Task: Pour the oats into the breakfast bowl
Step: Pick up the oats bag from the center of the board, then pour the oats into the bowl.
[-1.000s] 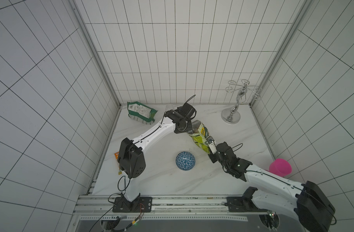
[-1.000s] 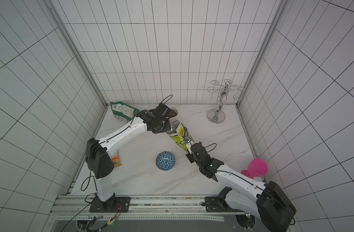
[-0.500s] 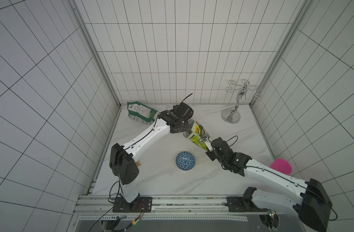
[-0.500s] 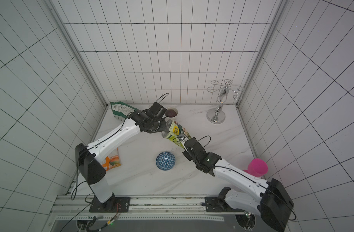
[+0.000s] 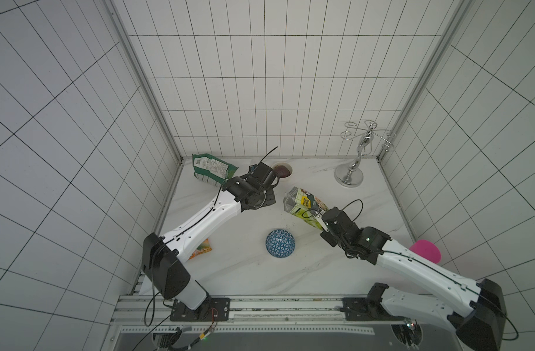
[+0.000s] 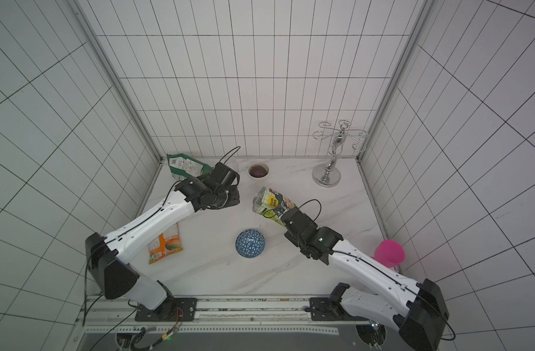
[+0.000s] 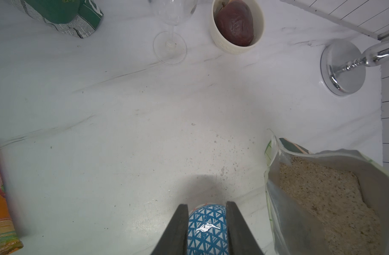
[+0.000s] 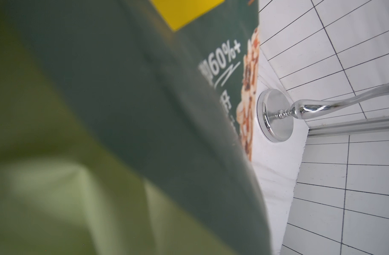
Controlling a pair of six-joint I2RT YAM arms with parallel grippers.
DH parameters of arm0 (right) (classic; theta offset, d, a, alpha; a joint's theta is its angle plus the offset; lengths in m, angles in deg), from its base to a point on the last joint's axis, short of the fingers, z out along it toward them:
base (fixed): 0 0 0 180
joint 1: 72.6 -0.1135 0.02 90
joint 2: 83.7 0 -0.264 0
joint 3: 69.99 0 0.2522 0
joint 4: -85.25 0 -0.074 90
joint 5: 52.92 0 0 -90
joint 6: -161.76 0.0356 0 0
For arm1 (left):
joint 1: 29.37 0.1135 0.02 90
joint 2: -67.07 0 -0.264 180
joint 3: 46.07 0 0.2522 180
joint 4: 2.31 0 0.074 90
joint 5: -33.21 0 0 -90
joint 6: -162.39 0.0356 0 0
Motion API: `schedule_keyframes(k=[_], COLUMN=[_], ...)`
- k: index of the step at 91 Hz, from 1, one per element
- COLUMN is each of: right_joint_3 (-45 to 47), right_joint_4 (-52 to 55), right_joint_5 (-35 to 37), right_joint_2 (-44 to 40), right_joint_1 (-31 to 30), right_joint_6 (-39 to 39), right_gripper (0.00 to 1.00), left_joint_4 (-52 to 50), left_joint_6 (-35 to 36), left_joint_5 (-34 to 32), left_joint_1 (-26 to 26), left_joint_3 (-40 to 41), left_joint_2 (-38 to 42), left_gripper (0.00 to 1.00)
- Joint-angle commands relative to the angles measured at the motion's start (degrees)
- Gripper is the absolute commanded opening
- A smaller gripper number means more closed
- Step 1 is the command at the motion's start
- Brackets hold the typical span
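In a top view the oat pouch [image 5: 304,206] tilts at one o'clock of the breakfast bowl [image 5: 280,243], its base clamped in the right tool [image 5: 320,223]; the left tool [image 5: 267,199] stands clear at eleven. In the left wrist view that tool's fingers [image 7: 180,229] are slightly parted and empty; oats [image 7: 321,194] show in the pouch's open mouth. The right wrist view shows the chrome stand beyond soft film, probably light and floppy, best gripped low.
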State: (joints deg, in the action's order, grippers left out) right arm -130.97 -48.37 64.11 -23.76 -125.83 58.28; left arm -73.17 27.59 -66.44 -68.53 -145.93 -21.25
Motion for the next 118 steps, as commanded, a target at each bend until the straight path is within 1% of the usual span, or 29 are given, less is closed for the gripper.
schedule_keyframes(k=[1, 18, 31, 44, 56, 66, 83, 107, 118], right_joint_3=[-5.38, -9.15, -10.83, -11.72, -12.68, -12.76, -12.15, -11.44, -11.29], right_joint_4=[-0.82, 8.06, 13.09, 16.48, 18.79, 19.60, 18.90, 17.86, 17.31], right_joint_5=[5.19, 6.69, 10.40, 13.51, 14.36, 14.73, 17.73, 19.26, 20.03], right_joint_2=[-3.09, -4.17, -4.65, -4.37, -3.58, -3.32, -2.82, -2.66, -2.94], right_joint_1=[-1.78, -5.24, -8.41, -12.22, -14.66, -15.54, -16.56, -17.43, -17.78], right_joint_6=[-2.01, -6.01, -8.80, -11.79, -14.51, -17.42, -22.86, -28.72, -30.96], right_gripper=[0.00, 0.00, 0.00, 0.00, 0.00, 0.00, 0.00, 0.00, 0.00], left_joint_4=[3.69, 8.29, 13.20, 17.73, 22.19, 24.49, 26.59, 28.77, 29.35], left_joint_6=[-1.36, -4.38, -6.28, -7.66, -9.41, -10.71, -12.01, -14.10, -15.04], left_joint_5=[1.86, 1.89, 2.09, 5.13, 8.39, 9.61, 10.10, 8.63, 8.16], left_joint_1=[0.34, 1.07, 1.19, 1.28, 1.19, 1.11, 0.75, -1.80, -2.18], left_joint_3=[2.83, 9.79, 16.80, 22.70, 27.74, 31.13, 35.20, 37.72, 38.49], left_joint_2=[3.57, 11.25, 16.82, 19.86, 22.19, 23.34, 23.99, 22.89, 22.51], left_gripper=[0.33, 0.34, 0.36, 0.38, 0.38, 0.38, 0.39, 0.39, 0.39])
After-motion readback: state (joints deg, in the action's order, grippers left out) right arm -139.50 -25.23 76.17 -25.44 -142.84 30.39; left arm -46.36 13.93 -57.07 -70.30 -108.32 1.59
